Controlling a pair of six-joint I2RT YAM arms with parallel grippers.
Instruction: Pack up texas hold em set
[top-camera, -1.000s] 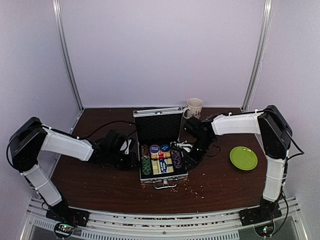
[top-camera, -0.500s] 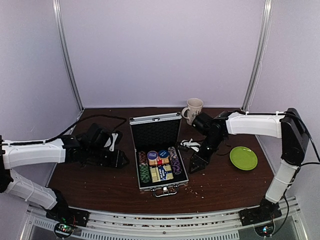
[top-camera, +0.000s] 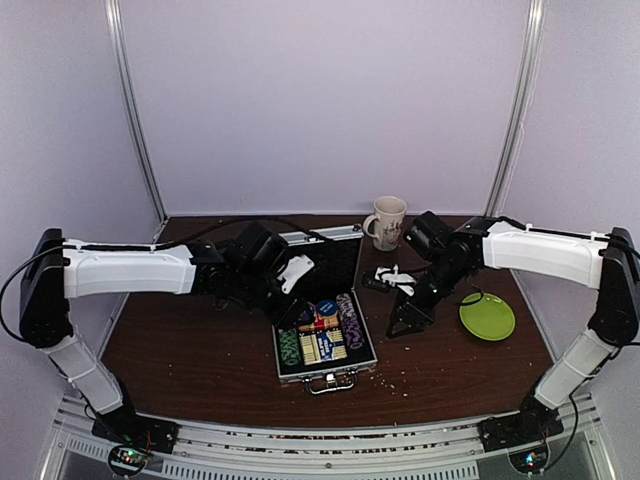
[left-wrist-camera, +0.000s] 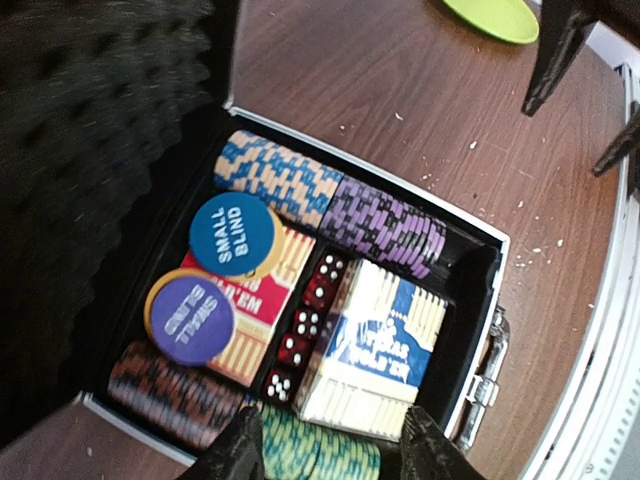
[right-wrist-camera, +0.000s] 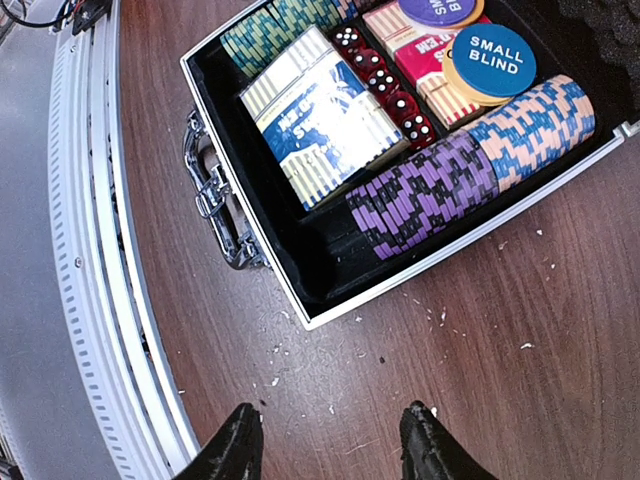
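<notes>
A: Now, item one: the case?
B: Silver case (top-camera: 372, 350), lid (top-camera: 338, 256) raised, on the table (top-camera: 180, 340), handle (top-camera: 330, 376) towards the arms. Contents: rows of chips (right-wrist-camera: 425, 190), red dice (right-wrist-camera: 385, 85), card box (right-wrist-camera: 320, 115).
A: Claws?
B: Left claw (left-wrist-camera: 330, 455): fingers spread, nothing between them, hanging over the open case. Right claw (right-wrist-camera: 330, 450): fingers likewise apart, holding nothing, over the table just right of the case.
A: Sundries?
B: Mug (top-camera: 388, 218) behind the case; green plate (top-camera: 487, 316) at right.
</notes>
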